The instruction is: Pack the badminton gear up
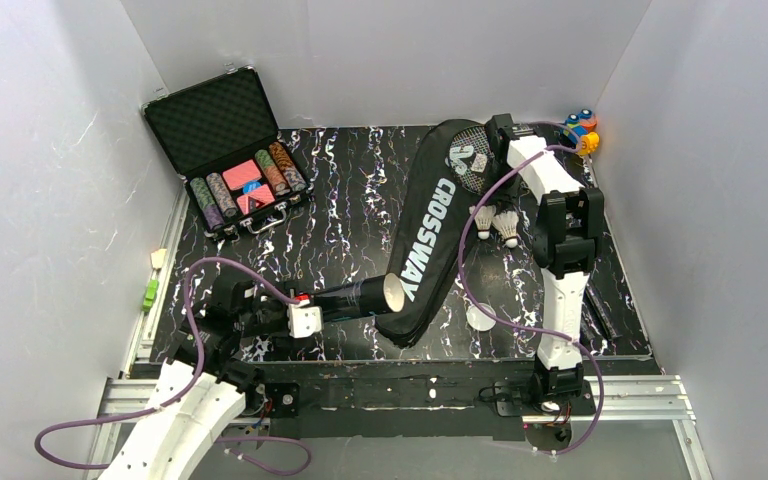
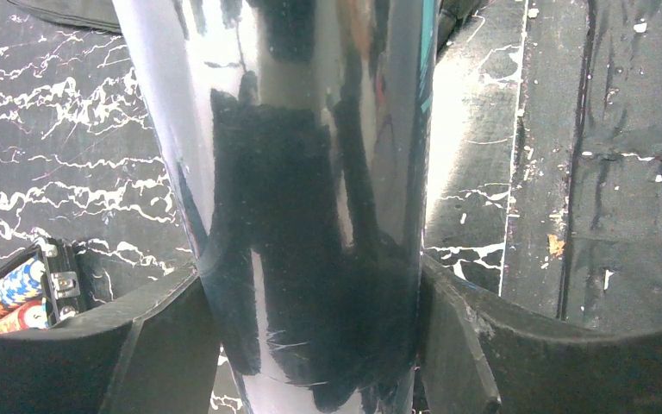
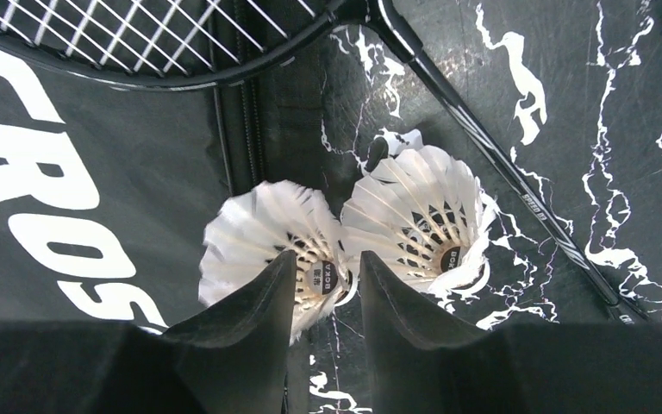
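Two arms over the tabletop (image 1: 340,220). Near left corner: left gripper (image 2: 310,276), jaws clamped on the dark tube (image 1: 355,298), open mouth over the CROSSWAY bag (image 1: 428,235). Middle: bag lying diagonally, racket (image 1: 472,160) head on its far end. Right: shuttlecocks (image 3: 422,207) side by side, right gripper (image 3: 327,272) jaws narrowly parted astride one cork.

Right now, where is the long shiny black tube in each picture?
Top external: the tube lies low, left of centre, its round end by the CROSSWAY bag.
Left wrist: the tube fills the middle.
Right wrist: not in it.
Shared landmark: the black marbled tabletop, seen in all three.
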